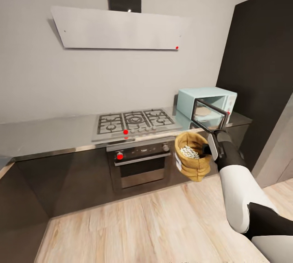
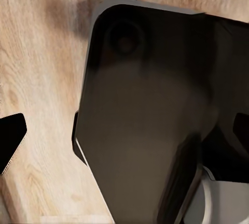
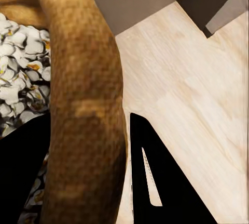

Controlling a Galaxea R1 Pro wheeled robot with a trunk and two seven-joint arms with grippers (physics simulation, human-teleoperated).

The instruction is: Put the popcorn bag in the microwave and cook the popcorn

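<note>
I am holding the popcorn bag (image 1: 193, 156) with my right gripper (image 1: 206, 149); my jaws are pinched on the bag's rolled rim, one finger inside the bag and one outside, as my right wrist view shows, with the tan cloth of the popcorn bag (image 3: 85, 109) squeezed between the two dark fingers (image 3: 155, 177); the bag is up in the air, off the countertop (image 1: 49, 134), in front of the microwave (image 1: 207, 106) and lower than it, hanging over the wood floor (image 1: 142, 226); the bag stands mostly upright with its mouth open to the top; the popcorn (image 1: 189, 151) sits inside it as a heap of small whitish bits, and up close the popcorn (image 3: 18, 73) looks white with little yellow spots; the microwave is on the countertop, just beside the gas hob (image 1: 136, 122), and its door (image 1: 209, 118) is swung open toward the bag; I can see a round plate inside the microwave; the oven (image 1: 140, 161) is under the hob, far lower than the grey hood (image 1: 118, 29) on the wall; my left wrist view has a big dark rounded part of my own body over the wood floor (image 2: 41, 78); I cannot tell from it if my left jaws are open or closed.
</note>
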